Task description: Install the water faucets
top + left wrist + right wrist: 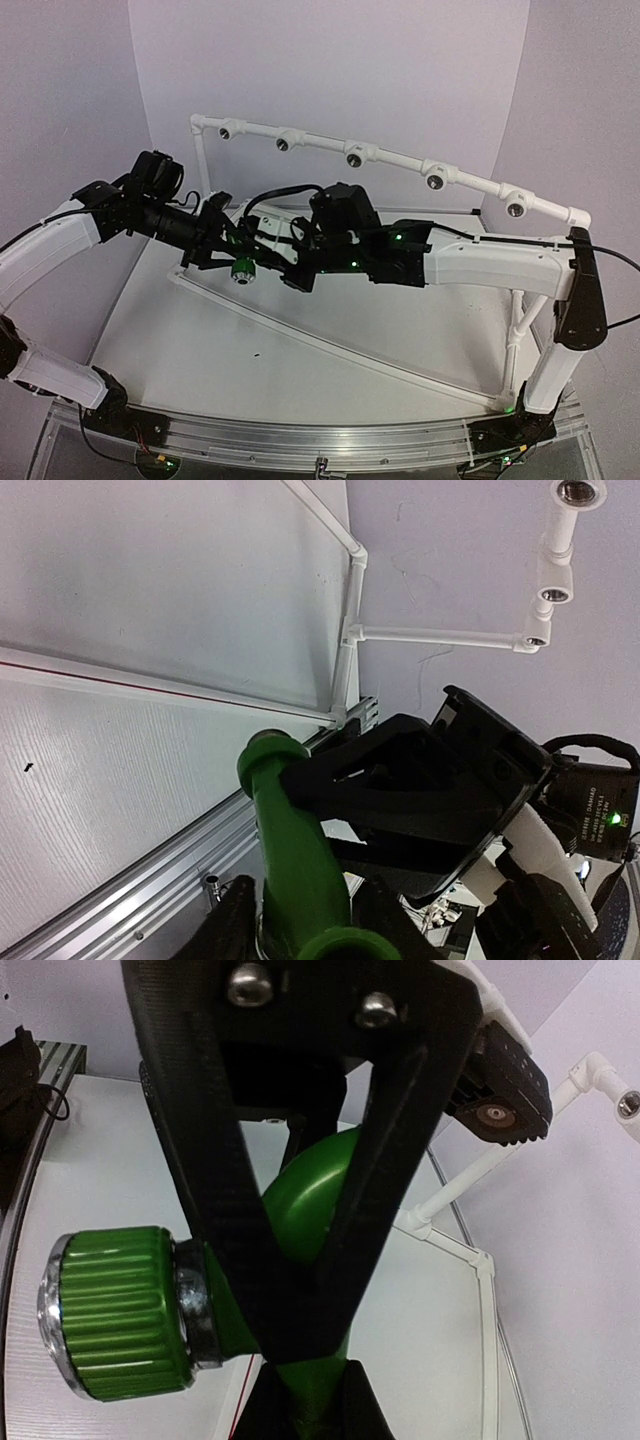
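Note:
One green water faucet [243, 270] with a silver round end is held in the air between both arms, above the left part of the table. My left gripper [228, 250] is shut on it; in the left wrist view the green body [290, 850] runs between my fingers [230, 920]. My right gripper [290, 268] is shut on the same faucet. In the right wrist view the ribbed green cap [120, 1310] sticks out left, and the left gripper's black fingers [290, 1260] cross in front. The white pipe rail with several tee sockets [355, 155] stands behind.
A white pipe frame surrounds the table [200, 340], with a diagonal pipe [330, 345] across the front and an upright post [517, 330] at right. An aluminium rail [300, 440] runs along the near edge. Tee sockets also show in the left wrist view [555, 580].

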You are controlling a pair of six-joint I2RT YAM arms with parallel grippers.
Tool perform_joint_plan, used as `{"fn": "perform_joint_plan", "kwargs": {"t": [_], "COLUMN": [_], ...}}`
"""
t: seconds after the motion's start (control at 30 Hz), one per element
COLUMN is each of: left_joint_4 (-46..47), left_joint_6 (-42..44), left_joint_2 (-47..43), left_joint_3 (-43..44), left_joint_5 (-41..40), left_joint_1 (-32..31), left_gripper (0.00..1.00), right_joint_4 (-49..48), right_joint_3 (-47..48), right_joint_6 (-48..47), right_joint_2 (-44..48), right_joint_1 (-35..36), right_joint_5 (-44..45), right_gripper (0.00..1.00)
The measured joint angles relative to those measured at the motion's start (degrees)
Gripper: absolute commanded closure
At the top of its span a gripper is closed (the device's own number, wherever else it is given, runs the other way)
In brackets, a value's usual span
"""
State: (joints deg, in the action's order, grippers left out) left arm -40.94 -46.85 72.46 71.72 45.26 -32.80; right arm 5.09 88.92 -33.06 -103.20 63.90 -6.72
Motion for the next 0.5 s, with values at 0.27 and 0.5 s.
{"fn": "perform_joint_plan", "kwargs": {"t": [0.27, 0.5], "left_joint_4": [2.9, 4.8], "left_joint_6": [-1.4, -2.7], "left_joint_2": [1.5, 3.9], "left_joint_3": [-1.4, -1.4], "left_joint_5": [-0.7, -0.9], "left_joint_1": [-0.9, -2.8], "left_gripper": [0.71, 0.77], "right_joint_4": [2.2, 2.4], "right_joint_3": [0.0, 0.6], "right_joint_6": [-0.9, -1.7], "right_joint_2": [0.0, -0.4], "right_joint_1": [-0.1, 0.1], "right_joint_5": [1.4, 1.8], "right_gripper": [1.00, 1.00]}}
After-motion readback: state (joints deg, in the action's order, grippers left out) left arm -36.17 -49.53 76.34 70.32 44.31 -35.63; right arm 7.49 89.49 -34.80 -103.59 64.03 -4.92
